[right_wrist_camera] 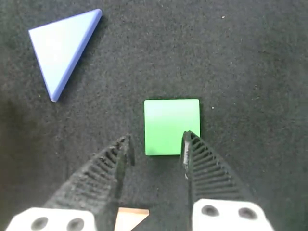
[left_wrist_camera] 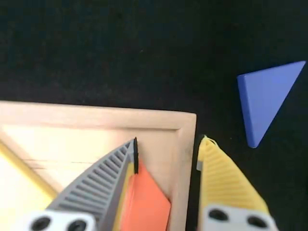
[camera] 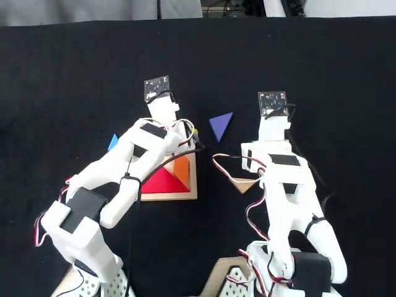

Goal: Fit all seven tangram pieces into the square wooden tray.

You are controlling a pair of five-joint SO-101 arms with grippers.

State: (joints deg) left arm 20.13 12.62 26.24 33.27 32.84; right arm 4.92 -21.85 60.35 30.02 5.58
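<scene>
left gripper (left_wrist_camera: pixel 170 140) — jaws parted, astride one wall of the square wooden tray (left_wrist_camera: pixel 96 119), flat orange piece (left_wrist_camera: pixel 147 202) inside by the grey finger | right gripper (right_wrist_camera: pixel 158 139) — jaws parted, over the green square piece (right_wrist_camera: pixel 172 120) | blue triangle piece (right_wrist_camera: pixel 62 45) outside the tray, on the black cloth (right_wrist_camera: pixel 250 57)

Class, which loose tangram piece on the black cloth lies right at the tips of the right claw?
The green square piece, just at the right claw and its open tips; the blue triangle lies farther off to one side.
</scene>
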